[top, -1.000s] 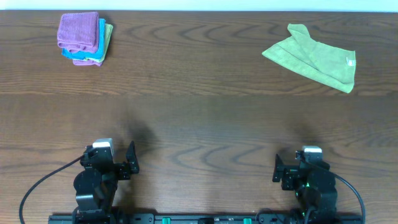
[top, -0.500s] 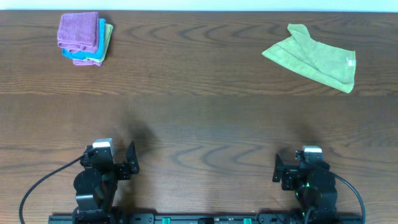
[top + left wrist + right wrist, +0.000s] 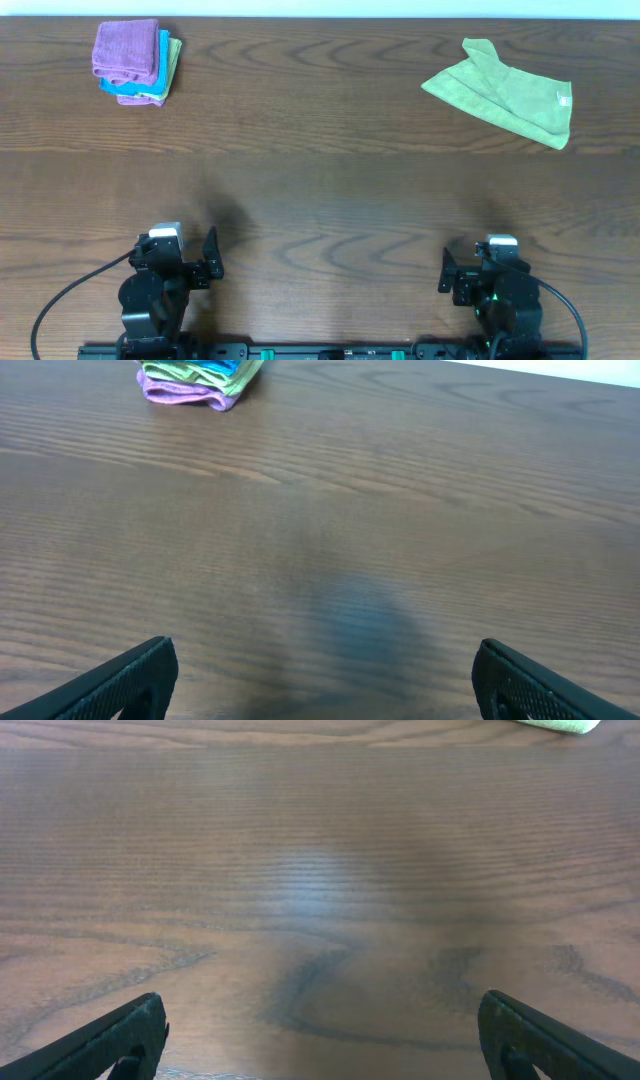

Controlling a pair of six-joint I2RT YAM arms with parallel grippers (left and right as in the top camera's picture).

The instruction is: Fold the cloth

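A crumpled light green cloth (image 3: 503, 92) lies unfolded at the far right of the table; its near edge shows at the top of the right wrist view (image 3: 560, 724). My left gripper (image 3: 210, 257) hovers above the table at the front left, open and empty, its fingertips wide apart in the left wrist view (image 3: 325, 675). My right gripper (image 3: 447, 273) sits at the front right, open and empty, with bare wood between its fingers (image 3: 320, 1035). Both grippers are far from the green cloth.
A stack of folded cloths, purple on top with blue and green below (image 3: 136, 60), lies at the far left corner; it also shows in the left wrist view (image 3: 197, 378). The dark wooden table (image 3: 320, 200) spans the whole scene.
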